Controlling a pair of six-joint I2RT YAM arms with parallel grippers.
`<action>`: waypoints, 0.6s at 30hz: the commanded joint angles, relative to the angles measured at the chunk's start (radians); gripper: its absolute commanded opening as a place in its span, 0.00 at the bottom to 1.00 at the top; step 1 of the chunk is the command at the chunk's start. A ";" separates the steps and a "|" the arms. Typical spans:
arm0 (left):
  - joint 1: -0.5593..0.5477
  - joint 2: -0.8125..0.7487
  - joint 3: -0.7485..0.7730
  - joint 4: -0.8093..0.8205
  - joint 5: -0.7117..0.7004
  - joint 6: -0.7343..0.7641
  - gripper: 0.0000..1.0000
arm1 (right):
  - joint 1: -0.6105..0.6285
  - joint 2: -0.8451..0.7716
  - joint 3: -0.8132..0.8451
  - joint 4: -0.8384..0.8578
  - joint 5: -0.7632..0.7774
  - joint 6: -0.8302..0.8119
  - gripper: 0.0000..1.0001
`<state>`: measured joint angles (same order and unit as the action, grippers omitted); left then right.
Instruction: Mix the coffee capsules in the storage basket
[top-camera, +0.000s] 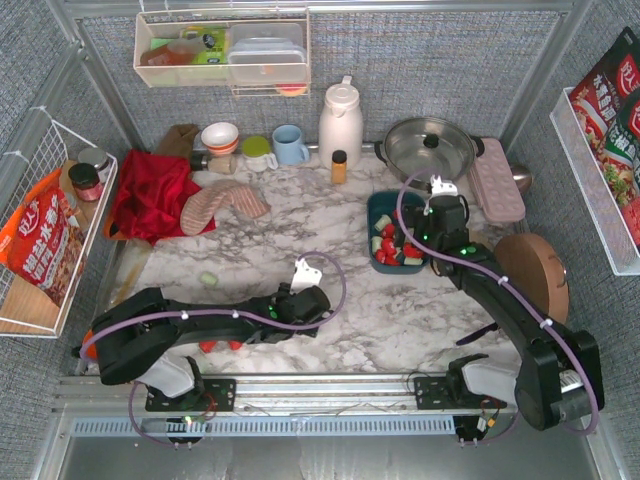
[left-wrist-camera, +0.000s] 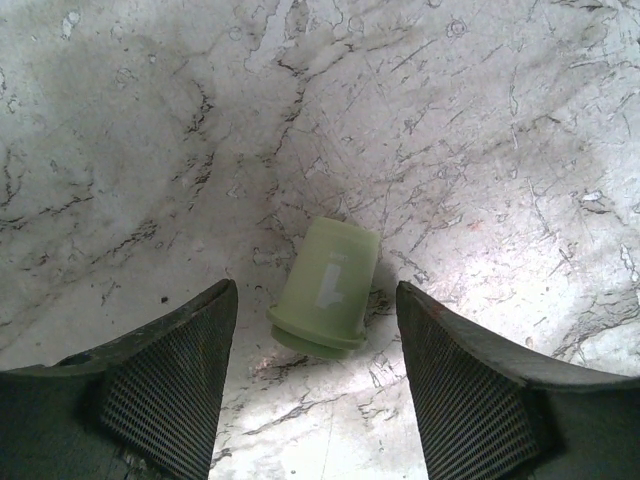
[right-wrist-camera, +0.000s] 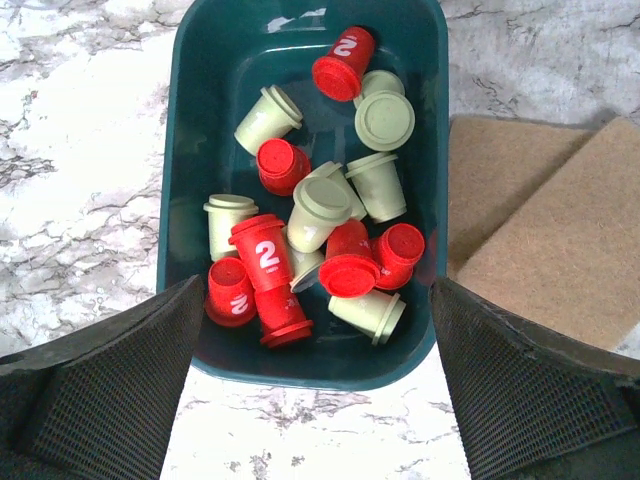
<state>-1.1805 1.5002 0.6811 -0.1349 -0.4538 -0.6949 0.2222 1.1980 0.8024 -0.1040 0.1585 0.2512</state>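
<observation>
Overhead, the storage basket (top-camera: 380, 205) is seen right of centre on the marble worktop (top-camera: 260, 240), with the right end effector (top-camera: 432, 232) held over its right side. One stray green capsule (top-camera: 207, 278) is seen on the worktop left of the left end effector (top-camera: 305, 298). Left wrist: jaws are held apart either side of a lying mint capsule (left-wrist-camera: 328, 290), not touching it. Right wrist: jaws are spread wide above the basket; red and green coffee capsules (right-wrist-camera: 300, 215) are piled inside.

Along the back of the marble counter (top-camera: 250, 255) stand a blue mug (top-camera: 290, 144), a white carafe (top-camera: 340, 122), a small amber bottle (top-camera: 339, 167) and a lidded steel pot (top-camera: 430, 147); a red cloth (top-camera: 150, 195) lies at left.
</observation>
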 joint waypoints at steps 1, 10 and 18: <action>-0.001 -0.011 -0.006 -0.016 0.015 -0.021 0.73 | 0.000 -0.020 -0.008 0.002 -0.020 -0.014 0.99; -0.002 0.015 0.003 -0.006 0.026 -0.022 0.69 | -0.002 -0.044 -0.015 0.004 0.025 0.008 0.99; -0.001 0.020 0.001 -0.004 0.031 -0.030 0.64 | -0.036 -0.081 -0.050 -0.002 0.182 0.178 0.99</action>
<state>-1.1820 1.5131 0.6823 -0.1299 -0.4458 -0.7113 0.1967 1.1393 0.7834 -0.1081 0.2203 0.3080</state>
